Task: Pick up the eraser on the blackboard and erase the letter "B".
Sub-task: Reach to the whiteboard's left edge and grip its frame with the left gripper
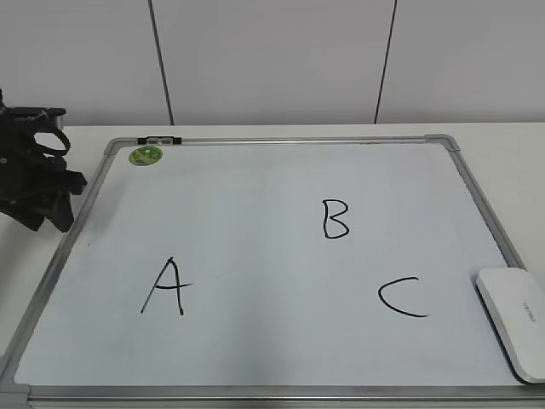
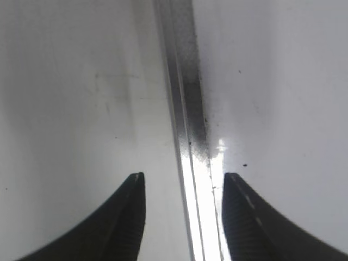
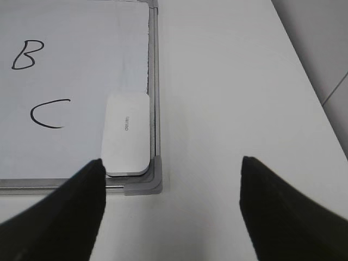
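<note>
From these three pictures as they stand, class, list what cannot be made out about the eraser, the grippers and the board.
1. The eraser: exterior view's right edge cuts it off; its grey print is too small to read in either view.
2. The right gripper: absent from the exterior view.
3. The left gripper: in the exterior view, only a dark mass at the left edge.
4. The whiteboard: near corners cropped in the exterior view.

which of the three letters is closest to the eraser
The C. It sits just left of the eraser at the whiteboard's lower right; the B is higher up, and the A is far left.
</note>
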Controlling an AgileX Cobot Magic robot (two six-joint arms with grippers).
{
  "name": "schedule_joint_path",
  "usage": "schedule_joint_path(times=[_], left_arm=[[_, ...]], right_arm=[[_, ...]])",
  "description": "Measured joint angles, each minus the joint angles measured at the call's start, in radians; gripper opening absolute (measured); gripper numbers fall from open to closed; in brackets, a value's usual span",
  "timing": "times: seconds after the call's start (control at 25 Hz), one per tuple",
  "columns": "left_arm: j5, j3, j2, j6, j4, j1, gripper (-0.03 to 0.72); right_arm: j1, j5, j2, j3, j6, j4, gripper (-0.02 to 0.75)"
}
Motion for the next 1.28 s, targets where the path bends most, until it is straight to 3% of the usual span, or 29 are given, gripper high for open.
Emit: schedule_joint_path(times=[0.48,0.8,1.28], left_arm=[[0.004,-0.006,0.060,0.000,-0.014,0.006,0.321],[-0.004,-0.006,0.060,0.000,-0.014,0.006,0.252],[-0.006,-0.006,0.067,0.002,-0.032,0.006,0.248]], right_arm=[[0.000,0.000,0.000,0.000,0.000,0.000,0.591],[0.000,0.000,0.000,0.000,0.000,0.000,0.591],[0.000,0.000,0.000,0.000,0.000,0.002,0.591]])
